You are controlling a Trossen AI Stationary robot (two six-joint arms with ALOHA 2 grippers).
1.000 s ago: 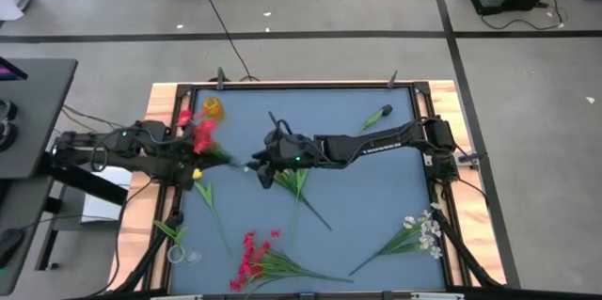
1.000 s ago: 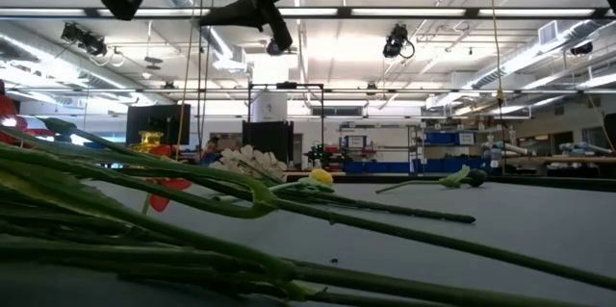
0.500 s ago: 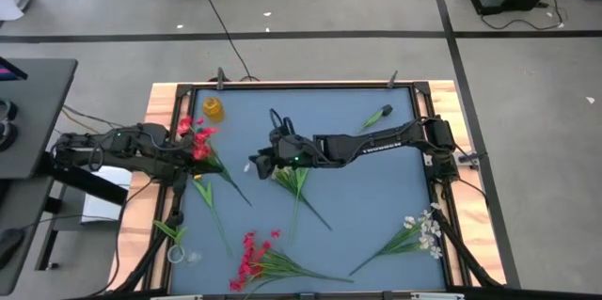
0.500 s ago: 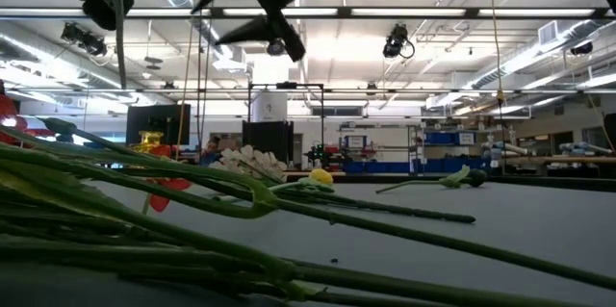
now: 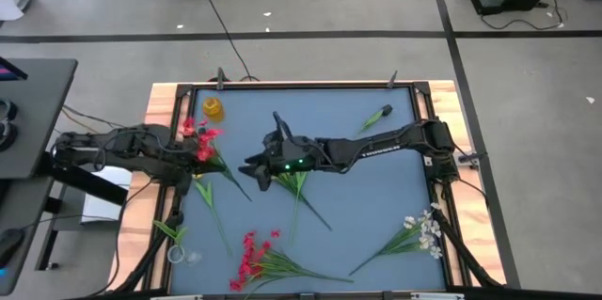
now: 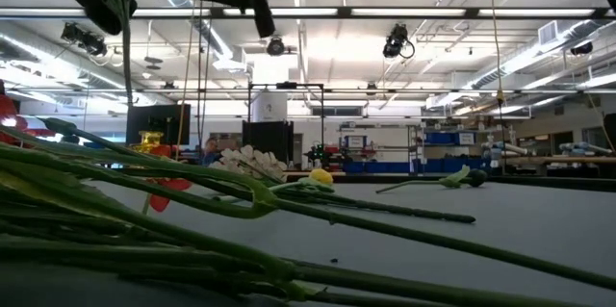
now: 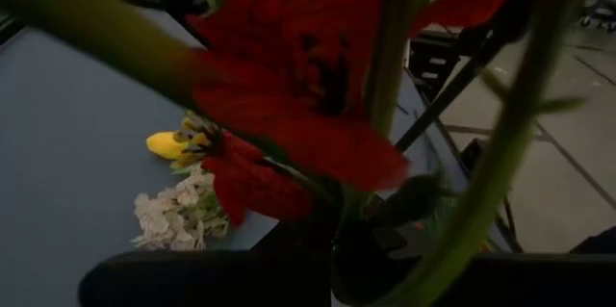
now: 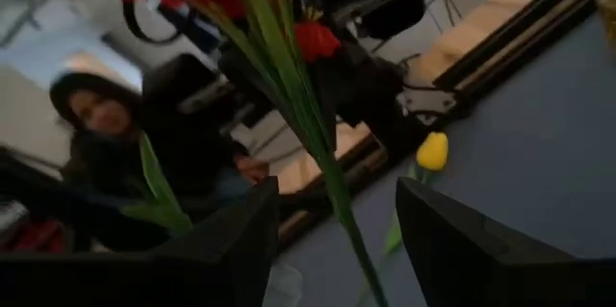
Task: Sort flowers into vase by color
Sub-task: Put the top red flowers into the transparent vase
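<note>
At the counter's [image 5: 376, 178] left edge, the left gripper [image 5: 188, 156] was clenched on a red flower sprig [image 5: 200, 140], its stem slanting down toward the middle. The right gripper [image 5: 256, 165] hung released just right of that stem, holding nothing. A yellow vase [image 5: 213, 108] stood at the far-left corner.

Both arms matte black, jointed, tubular. Right arm [image 5: 376, 145]: white lettering on forearm, green indicator light near wrist. Right fingers [image 8: 241, 240]: broad, flat, dark.

free: blue mat [image 5: 376, 187] centre-right | blocked: red sprig [image 5: 202, 140] between claws
</note>
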